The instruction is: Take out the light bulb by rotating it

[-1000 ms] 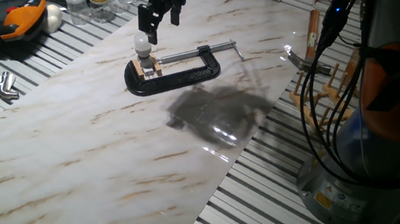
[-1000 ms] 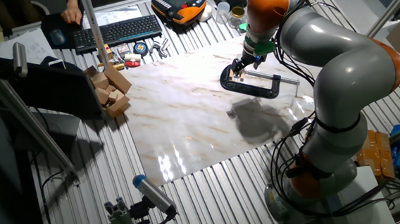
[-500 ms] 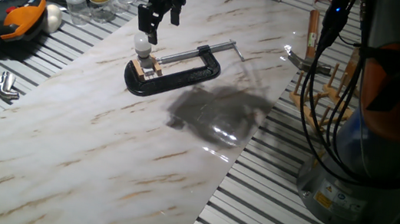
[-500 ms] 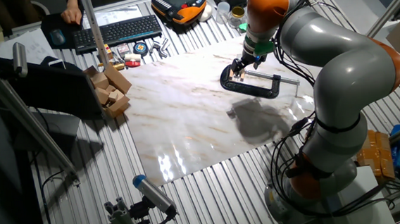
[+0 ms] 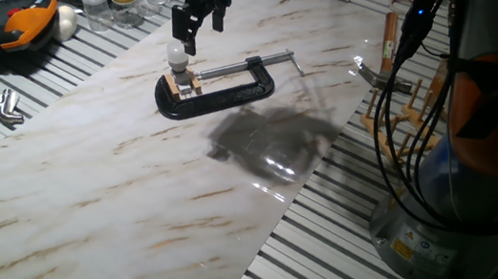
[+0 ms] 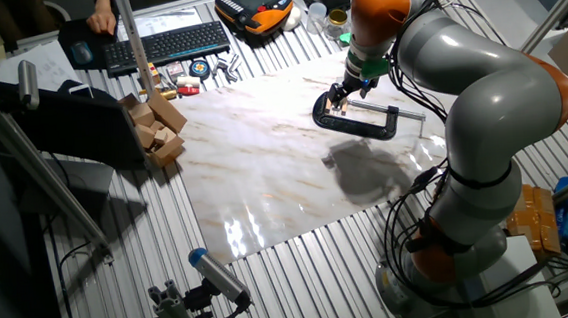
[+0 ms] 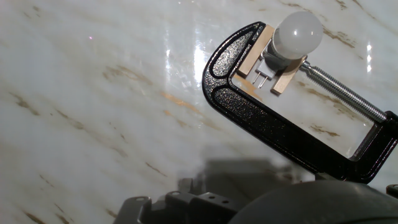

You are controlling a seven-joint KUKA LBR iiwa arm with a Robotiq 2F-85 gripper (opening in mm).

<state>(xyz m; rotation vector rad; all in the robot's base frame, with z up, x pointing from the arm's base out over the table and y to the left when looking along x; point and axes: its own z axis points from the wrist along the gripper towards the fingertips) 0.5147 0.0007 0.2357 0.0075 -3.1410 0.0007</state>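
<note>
Fingers (image 5: 192, 31) hang spread apart, gripping nothing, their dark tips well above and to one side of the light bulb (image 5: 176, 53) and not touching it. Lower down and to one side of the fingers the bulb stands upright, frosted white, its short grey base seated between two small wooden blocks (image 7: 285, 78). Those blocks are pinched in the mouth of a black clamp (image 5: 220, 91) lying flat on the marble counter (image 5: 129, 172); its threaded screw (image 7: 342, 93) runs away from the bulb to the far end of the frame. In the hand view the bulb (image 7: 297, 35) sits toward the upper right, with the clamp's curved frame (image 7: 261, 127) sweeping below it. Beyond the fingers, off the marble, stand clear jars (image 5: 103, 5) and an orange and black handset (image 5: 23, 21).
</note>
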